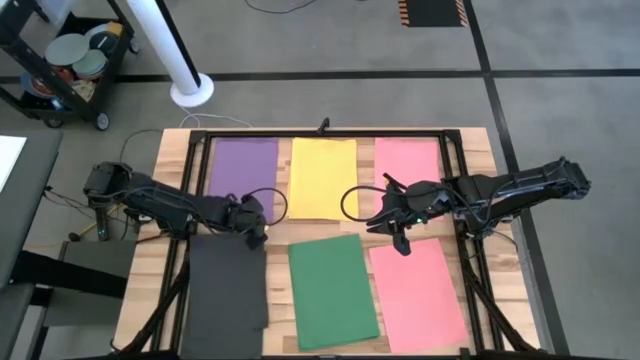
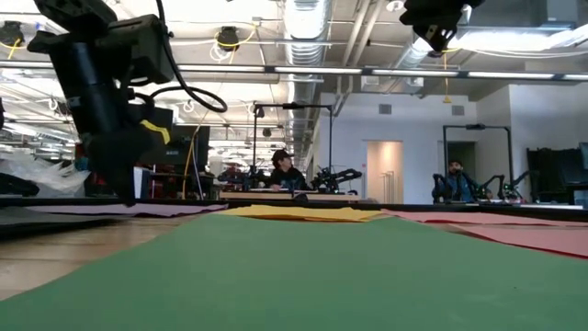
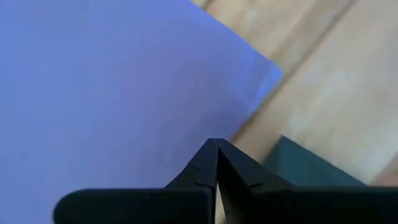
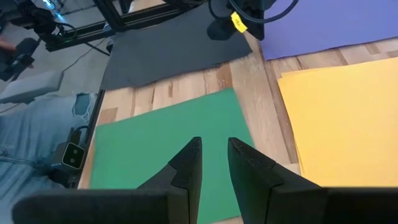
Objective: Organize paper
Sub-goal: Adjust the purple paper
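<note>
Six sheets of paper lie on the pale, wood-grained tabletop (image 1: 475,150). A purple sheet (image 1: 243,166), a yellow sheet (image 1: 322,177) and a pink sheet (image 1: 408,160) lie along the far row. A black sheet (image 1: 226,292), a green sheet (image 1: 331,290) and a second pink sheet (image 1: 417,291) lie along the near row. All six are plain, with no pattern. The left claw (image 1: 256,229) and right claw (image 1: 402,243) are black. The tabletop's frame (image 1: 330,134) is black. The floor (image 1: 560,110) is grey with black stripes, and a white post (image 1: 180,60) stands on it.
</note>
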### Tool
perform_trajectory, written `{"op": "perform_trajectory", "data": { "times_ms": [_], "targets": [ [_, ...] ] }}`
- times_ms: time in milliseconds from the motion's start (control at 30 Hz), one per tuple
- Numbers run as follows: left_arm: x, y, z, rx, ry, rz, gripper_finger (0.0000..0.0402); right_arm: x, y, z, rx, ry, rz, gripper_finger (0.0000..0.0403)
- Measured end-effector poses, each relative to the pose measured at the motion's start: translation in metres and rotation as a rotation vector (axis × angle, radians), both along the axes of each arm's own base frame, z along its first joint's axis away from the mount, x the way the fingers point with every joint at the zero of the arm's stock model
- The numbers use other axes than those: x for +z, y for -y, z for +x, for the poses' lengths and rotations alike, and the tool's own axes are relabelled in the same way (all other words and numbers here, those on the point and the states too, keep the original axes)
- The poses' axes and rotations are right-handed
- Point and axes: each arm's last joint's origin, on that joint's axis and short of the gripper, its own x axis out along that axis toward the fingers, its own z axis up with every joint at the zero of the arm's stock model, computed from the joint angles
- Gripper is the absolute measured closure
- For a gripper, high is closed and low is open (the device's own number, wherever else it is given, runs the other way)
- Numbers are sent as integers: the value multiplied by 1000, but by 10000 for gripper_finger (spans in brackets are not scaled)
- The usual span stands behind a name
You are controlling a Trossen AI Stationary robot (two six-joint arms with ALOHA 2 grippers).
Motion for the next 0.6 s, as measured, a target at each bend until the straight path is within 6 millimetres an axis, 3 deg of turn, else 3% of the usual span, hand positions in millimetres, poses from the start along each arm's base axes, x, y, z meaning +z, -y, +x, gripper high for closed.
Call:
{"op": "perform_trajectory", "data": {
  "times_ms": [600],
  "targets": [
    [0,19,-2,-78,0,-10,401,0,-2,0,1,-7,12,326]
  ]
}}
